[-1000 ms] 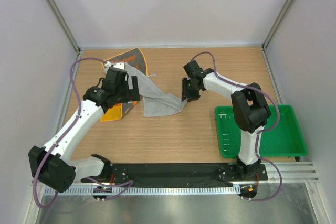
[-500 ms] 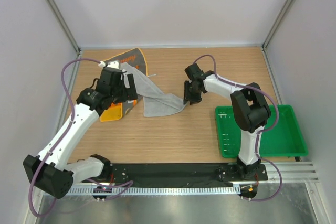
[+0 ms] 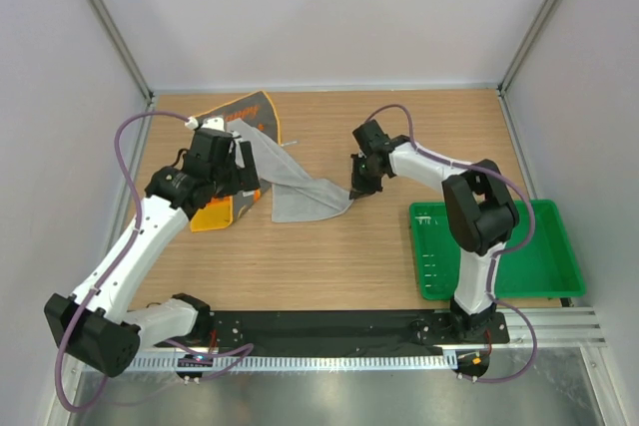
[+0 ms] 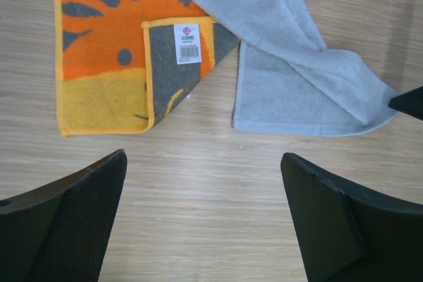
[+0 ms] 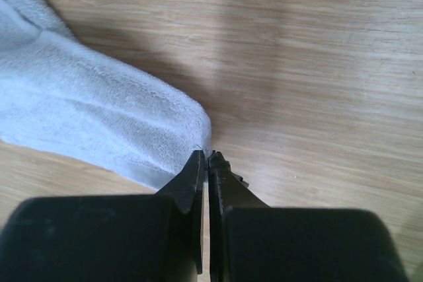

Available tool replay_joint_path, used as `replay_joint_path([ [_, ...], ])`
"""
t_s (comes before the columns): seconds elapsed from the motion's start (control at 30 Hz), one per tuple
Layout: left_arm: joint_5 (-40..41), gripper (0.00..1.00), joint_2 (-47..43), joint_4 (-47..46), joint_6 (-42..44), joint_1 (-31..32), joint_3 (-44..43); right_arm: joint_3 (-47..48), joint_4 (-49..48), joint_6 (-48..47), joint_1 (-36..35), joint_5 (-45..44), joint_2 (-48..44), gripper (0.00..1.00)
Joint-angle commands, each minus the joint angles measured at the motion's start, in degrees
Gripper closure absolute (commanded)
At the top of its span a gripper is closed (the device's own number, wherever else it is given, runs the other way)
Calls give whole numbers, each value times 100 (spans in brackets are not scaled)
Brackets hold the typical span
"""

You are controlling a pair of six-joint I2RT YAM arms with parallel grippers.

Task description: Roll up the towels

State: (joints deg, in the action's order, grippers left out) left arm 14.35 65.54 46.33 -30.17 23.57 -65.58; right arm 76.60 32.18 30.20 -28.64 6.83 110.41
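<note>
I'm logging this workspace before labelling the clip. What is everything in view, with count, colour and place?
light grey towel: 1, plain light grey, mid-table, rumpled, far end lying over the printed towel
printed towel: 1, dark grey and orange with yellow-orange edges, far left of table, one corner folded over showing a white label
green tray: 1, green, near right of table
table: 1, light wood
walls: white, on three sides
left gripper: 1, black, open, above bare table beside both towels
right gripper: 1, black, shut, tips at the light grey towel's right corner; whether cloth is pinched cannot be told
</note>
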Motion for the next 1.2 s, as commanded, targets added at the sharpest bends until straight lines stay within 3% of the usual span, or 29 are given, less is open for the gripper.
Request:
replay_joint_path([
  [0.0, 340, 0, 134, 78, 38, -54, -471, 127, 253, -207, -36, 117, -722, 99],
  [0.53, 183, 2, 1733, -237, -14, -819, -1677, -1084, 2125, -313, -458, -841, -4299, 99],
  [0.73, -582, 10, 3005, -1064, -322, -811, -1773, -1270, 2204, -356, -458, -788, -4326, 99],
  [0.83, -740, 14, 3717, -1117, -174, -775, -2317, -1253, 2160, -392, -449, -806, -4282, 99],
  [1.17, -697, 13, 5556, -616, 187, -442, -4321, -1270, 2073, -418, -449, -771, -4045, 99],
])
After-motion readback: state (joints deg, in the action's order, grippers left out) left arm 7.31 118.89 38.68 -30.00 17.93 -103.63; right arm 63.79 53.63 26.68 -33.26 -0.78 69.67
